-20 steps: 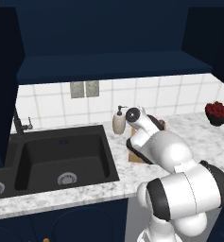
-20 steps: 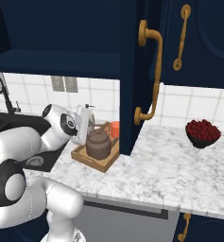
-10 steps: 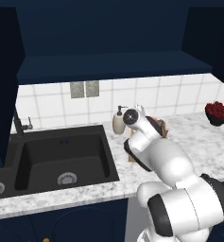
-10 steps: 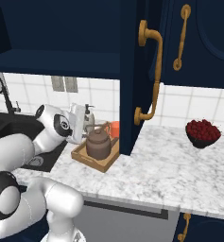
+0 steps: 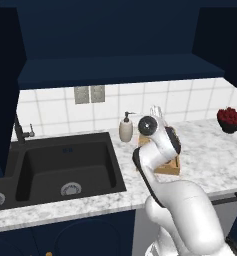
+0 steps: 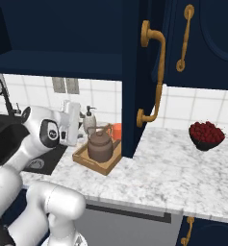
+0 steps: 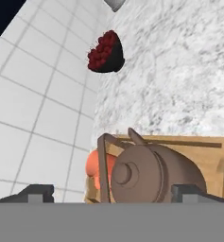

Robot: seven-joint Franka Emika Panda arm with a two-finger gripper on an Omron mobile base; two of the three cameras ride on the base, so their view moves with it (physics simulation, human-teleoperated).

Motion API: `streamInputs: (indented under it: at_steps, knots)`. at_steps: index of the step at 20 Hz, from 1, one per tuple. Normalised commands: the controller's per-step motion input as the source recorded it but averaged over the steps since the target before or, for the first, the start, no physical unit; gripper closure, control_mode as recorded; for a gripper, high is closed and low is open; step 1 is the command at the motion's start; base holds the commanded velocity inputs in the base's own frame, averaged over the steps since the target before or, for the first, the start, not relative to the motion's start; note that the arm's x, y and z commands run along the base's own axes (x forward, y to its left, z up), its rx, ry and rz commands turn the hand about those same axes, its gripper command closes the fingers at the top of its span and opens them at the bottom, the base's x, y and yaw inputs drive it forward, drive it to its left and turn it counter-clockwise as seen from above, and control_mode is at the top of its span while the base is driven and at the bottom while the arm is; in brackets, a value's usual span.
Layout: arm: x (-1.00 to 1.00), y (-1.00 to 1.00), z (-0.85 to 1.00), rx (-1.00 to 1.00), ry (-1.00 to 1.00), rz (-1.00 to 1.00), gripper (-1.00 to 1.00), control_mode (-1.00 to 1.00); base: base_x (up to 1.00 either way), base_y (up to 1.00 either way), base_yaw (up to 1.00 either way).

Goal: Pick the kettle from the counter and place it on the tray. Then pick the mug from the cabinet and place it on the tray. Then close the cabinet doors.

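Two wide-open, empty fingers of the gripper [image 7: 111, 193] point from a short way off at the kettle [image 7: 153, 172] on the tray [image 7: 212, 153]; best lift straight away, clear of its handle.

No writing, label, brand mark, number or sign could be read anywhere in the three views. The kettle [image 6: 100, 146], the wooden tray [image 6: 89, 162], the soap dispenser [image 5: 126, 129], the wall tiles [image 5: 50, 111] and the navy cabinet doors [image 6: 202, 43] all showed plain surfaces. The two small grey plates on the wall [image 5: 89, 94] carried no legible marking either.
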Motion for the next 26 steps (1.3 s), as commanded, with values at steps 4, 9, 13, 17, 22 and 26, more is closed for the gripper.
streamInputs:
  at_steps: [4,9,13,17,22,26]
  knots:
    - [-0.35,-0.58,0.13,0.02,-0.05,0.0,-1.0,-1.0,0.0,0.0,0.0]
    - [-0.46,-0.74,-0.05,0.14,-0.04,0.0,-1.0,-1.0,0.0,0.0,0.0]
    - [-0.8,-0.66,-0.2,0.23,-0.1,-0.01,-1.0,-1.0,0.0,0.0,0.0]
    - [-0.67,-0.64,-0.03,0.22,-0.05,0.0,-1.0,-1.0,0.0,0.0,0.0]
    - [-0.83,-0.73,-0.02,0.21,-0.01,0.0,-1.0,-1.0,0.0,0.0,0.0]
    - [-1.0,-0.63,-0.25,0.25,-0.1,0.0,-1.0,-1.0,0.0,0.0,0.0]
